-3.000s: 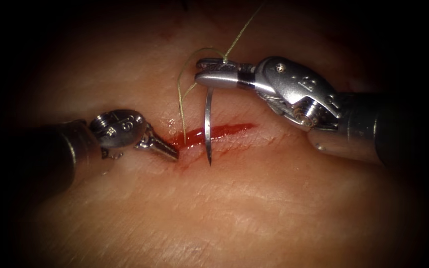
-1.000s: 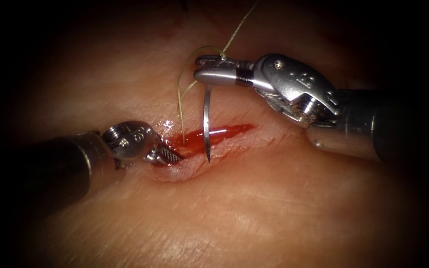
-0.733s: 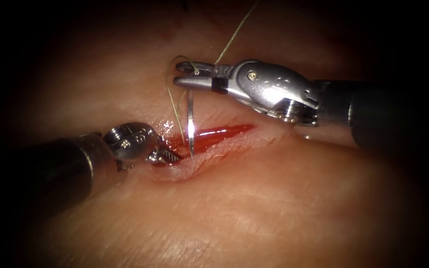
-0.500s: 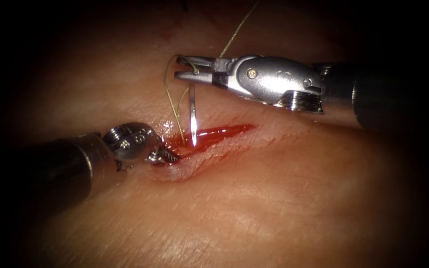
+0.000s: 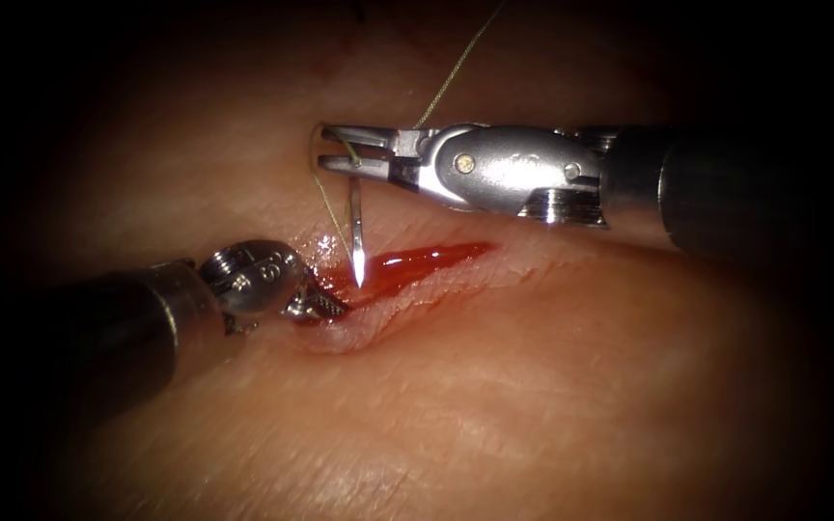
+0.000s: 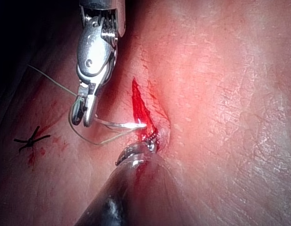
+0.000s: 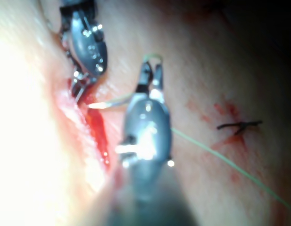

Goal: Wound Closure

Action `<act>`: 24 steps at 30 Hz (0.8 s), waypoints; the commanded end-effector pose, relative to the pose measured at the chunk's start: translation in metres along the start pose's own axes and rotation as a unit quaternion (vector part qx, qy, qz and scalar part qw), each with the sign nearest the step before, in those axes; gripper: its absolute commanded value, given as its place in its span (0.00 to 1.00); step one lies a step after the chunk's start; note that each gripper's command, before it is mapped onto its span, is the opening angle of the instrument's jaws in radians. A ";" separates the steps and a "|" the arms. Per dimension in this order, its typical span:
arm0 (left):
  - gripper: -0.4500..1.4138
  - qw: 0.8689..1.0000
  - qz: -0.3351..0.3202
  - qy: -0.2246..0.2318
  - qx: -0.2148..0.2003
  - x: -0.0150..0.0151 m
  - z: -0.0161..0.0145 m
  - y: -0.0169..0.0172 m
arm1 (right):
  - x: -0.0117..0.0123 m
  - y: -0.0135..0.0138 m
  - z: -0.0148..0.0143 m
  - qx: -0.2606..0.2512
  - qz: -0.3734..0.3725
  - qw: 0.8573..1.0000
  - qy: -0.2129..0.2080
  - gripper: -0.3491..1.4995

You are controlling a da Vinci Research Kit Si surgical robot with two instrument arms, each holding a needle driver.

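Red fluid [image 5: 417, 260] fills the cut [image 5: 441, 255] in the tissue [image 5: 533, 386] in the endoscope view. The needle [image 5: 355, 227] is clamped near its thread end by the right tool [image 5: 340, 150], its tip at the cut's left end, not seen buried. The left tool [image 5: 325, 307] is closed on the near tissue edge there.

In the left wrist view, the thread [image 6: 95, 140] loops beside a dark knot [image 6: 31, 140].

In the right wrist view, the needle tip nears the left tool's jaws.

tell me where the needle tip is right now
In the endoscope view the needle hangs from the right tool, its tip over the left end of the cut, just right of the left tool holding the tissue edge.
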 end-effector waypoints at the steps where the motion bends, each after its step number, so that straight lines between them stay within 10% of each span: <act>1: 0.32 1.000 0.001 0.000 0.000 0.0001 0.0003 -0.0007 | -0.0007 -0.0001 0.0007 0.001 -0.003 1.000 0.003 0.00; 24: 0.30 1.000 0.004 -0.002 0.000 -0.0007 0.0002 -0.0007 | -0.0003 -0.0020 0.0007 0.037 0.024 0.999 0.001 0.00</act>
